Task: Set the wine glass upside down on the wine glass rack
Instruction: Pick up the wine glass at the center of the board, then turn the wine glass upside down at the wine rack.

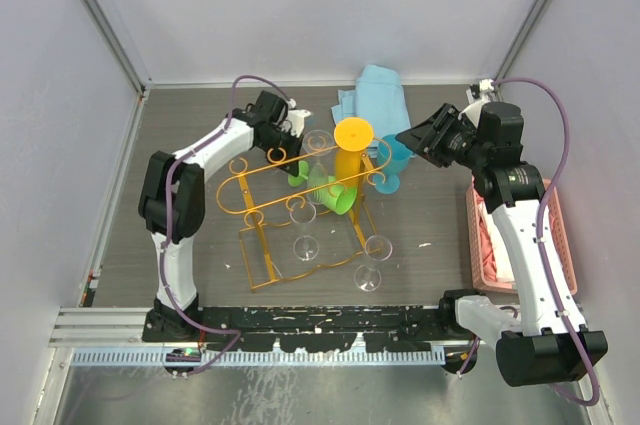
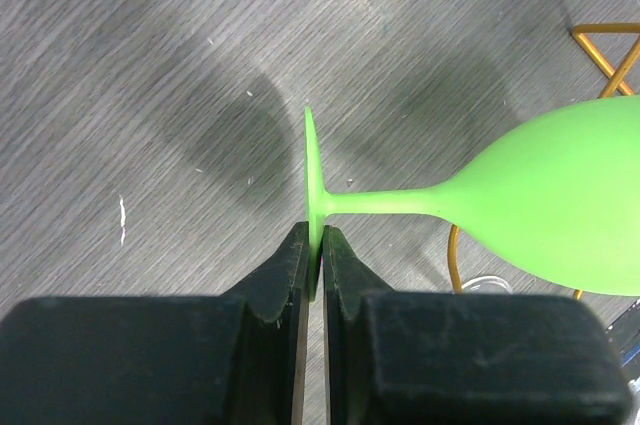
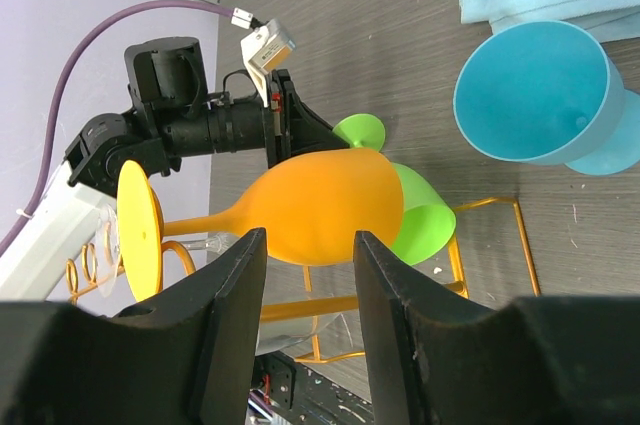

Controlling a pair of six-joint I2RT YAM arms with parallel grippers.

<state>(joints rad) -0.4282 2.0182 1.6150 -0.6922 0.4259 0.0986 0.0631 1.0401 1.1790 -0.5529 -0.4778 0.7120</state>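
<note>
The orange-gold wire rack [image 1: 262, 188] stands mid-table. My left gripper [image 1: 285, 157] is shut on the edge of the foot of a green wine glass [image 1: 335, 195], which lies roughly level with its bowl among the rack's wires. In the left wrist view the pads [image 2: 300, 255] pinch the green foot, and the stem and bowl [image 2: 560, 205] run to the right. An orange wine glass [image 1: 352, 150] hangs upside down on the rack. My right gripper [image 1: 412, 137] is open and empty, right of the rack; in its wrist view the gripper [image 3: 310, 240] faces the orange glass [image 3: 320, 210] and the green glass [image 3: 420, 220].
A clear glass hangs upside down on the rack. A blue glass [image 1: 396, 160] stands right of the rack, also in the right wrist view [image 3: 535, 90]. A blue cloth [image 1: 375, 95] lies behind it. A pink basket [image 1: 478, 235] sits at the right.
</note>
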